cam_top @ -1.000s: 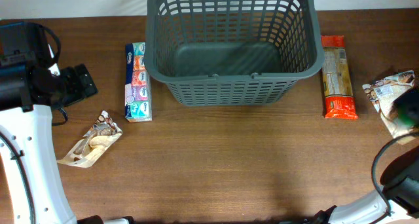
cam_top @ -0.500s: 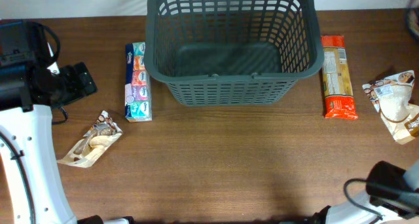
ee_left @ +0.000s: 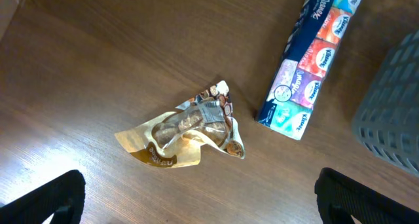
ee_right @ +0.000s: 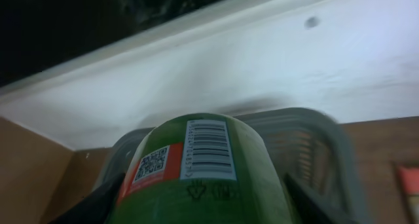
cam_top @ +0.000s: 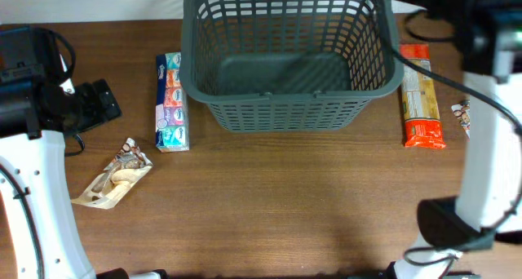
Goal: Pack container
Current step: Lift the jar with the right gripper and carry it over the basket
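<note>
Overhead: brown wood-grain table (cam_top: 285, 205), white wall (ee_right: 262, 73) beyond 12 o'clock. Dark grey slotted container (cam_top: 285, 109) sits at 12 o'clock. Left gripper (ee_left: 206, 204) spread wide, holding nothing; right gripper (ee_right: 203, 192) clasps a green can (ee_right: 196, 155).

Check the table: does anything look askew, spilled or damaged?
Nothing is spilled. Only the gold snack pouch looks odd: crumpled and lying at a slant, while the tissue pack and orange packet lie straight beside the upright container. The right gripper grips a green can.
</note>
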You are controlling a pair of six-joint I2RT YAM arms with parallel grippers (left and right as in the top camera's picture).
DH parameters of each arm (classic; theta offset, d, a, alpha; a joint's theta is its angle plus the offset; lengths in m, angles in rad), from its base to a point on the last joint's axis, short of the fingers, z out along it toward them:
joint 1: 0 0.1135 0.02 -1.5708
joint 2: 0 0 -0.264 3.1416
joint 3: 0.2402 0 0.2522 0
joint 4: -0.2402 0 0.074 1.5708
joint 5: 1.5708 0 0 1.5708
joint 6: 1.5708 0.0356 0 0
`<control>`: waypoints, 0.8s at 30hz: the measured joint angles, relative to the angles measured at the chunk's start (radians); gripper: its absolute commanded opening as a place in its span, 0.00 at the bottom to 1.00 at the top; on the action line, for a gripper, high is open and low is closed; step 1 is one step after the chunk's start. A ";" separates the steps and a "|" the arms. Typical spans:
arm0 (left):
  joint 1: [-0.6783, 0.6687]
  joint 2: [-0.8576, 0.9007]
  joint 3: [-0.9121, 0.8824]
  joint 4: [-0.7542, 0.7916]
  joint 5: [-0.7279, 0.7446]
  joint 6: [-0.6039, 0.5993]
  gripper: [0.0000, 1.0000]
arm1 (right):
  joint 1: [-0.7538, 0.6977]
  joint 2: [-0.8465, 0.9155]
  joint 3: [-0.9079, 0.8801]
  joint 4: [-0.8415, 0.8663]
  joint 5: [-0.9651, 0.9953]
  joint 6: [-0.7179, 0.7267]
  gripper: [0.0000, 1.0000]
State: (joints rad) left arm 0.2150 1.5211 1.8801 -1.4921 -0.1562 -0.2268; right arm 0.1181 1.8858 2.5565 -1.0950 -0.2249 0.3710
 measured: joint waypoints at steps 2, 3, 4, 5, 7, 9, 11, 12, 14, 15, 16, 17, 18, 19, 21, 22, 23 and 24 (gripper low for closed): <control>0.000 0.000 0.000 0.000 0.000 0.000 1.00 | 0.034 0.044 0.000 -0.003 0.006 0.000 0.04; 0.000 0.000 0.000 -0.002 0.000 0.000 1.00 | 0.049 0.070 0.000 -0.008 0.013 0.000 0.04; 0.000 0.000 0.000 -0.005 0.000 0.000 1.00 | 0.061 0.093 0.000 -0.018 0.022 0.000 0.04; 0.000 0.000 0.000 -0.011 0.000 0.000 1.00 | 0.074 0.127 0.000 -0.036 0.033 0.000 0.04; 0.000 0.000 0.000 -0.019 0.000 0.000 1.00 | 0.087 0.185 0.000 -0.066 0.048 0.000 0.04; 0.000 0.000 0.000 -0.031 0.000 0.000 1.00 | 0.095 0.242 -0.001 -0.092 0.056 0.000 0.04; 0.000 0.000 0.000 -0.043 0.000 0.000 1.00 | 0.096 0.291 -0.003 -0.119 0.069 0.000 0.04; 0.000 0.000 0.000 -0.049 0.000 0.000 1.00 | 0.096 0.309 -0.005 -0.135 0.082 0.000 0.04; 0.000 0.000 0.000 -0.054 0.000 0.000 0.99 | 0.096 0.337 -0.005 -0.170 0.117 0.000 0.04; 0.000 0.000 0.000 -0.054 0.000 0.000 1.00 | 0.096 0.343 -0.005 -0.179 0.133 0.001 0.04; 0.000 0.000 0.000 -0.054 0.000 0.000 1.00 | 0.096 0.348 -0.005 -0.189 0.150 0.000 0.04; 0.000 0.000 0.000 -0.053 0.000 0.000 1.00 | 0.096 0.352 -0.005 -0.198 0.167 0.000 0.04; 0.000 0.000 0.000 -0.053 0.000 0.000 1.00 | 0.096 0.353 -0.005 -0.205 0.180 -0.001 0.04; 0.000 0.000 0.000 -0.053 0.000 0.000 1.00 | 0.096 0.354 -0.005 -0.211 0.190 0.000 0.04; 0.000 0.000 0.000 -0.053 0.000 0.000 1.00 | 0.096 0.355 -0.005 -0.221 0.204 -0.001 0.04; 0.000 0.000 0.000 -0.053 0.000 0.000 1.00 | 0.096 0.356 -0.005 -0.223 0.210 -0.001 0.04; 0.000 0.000 0.000 -0.053 0.000 0.000 1.00 | 0.096 0.358 -0.005 -0.226 0.213 -0.001 0.04; 0.000 0.000 0.000 -0.053 0.000 0.000 1.00 | 0.096 0.360 -0.005 -0.230 0.217 -0.001 0.04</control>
State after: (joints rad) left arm 0.2150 1.5211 1.8801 -1.5448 -0.1562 -0.2268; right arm 0.2142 2.2459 2.5515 -1.3251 -0.0082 0.3698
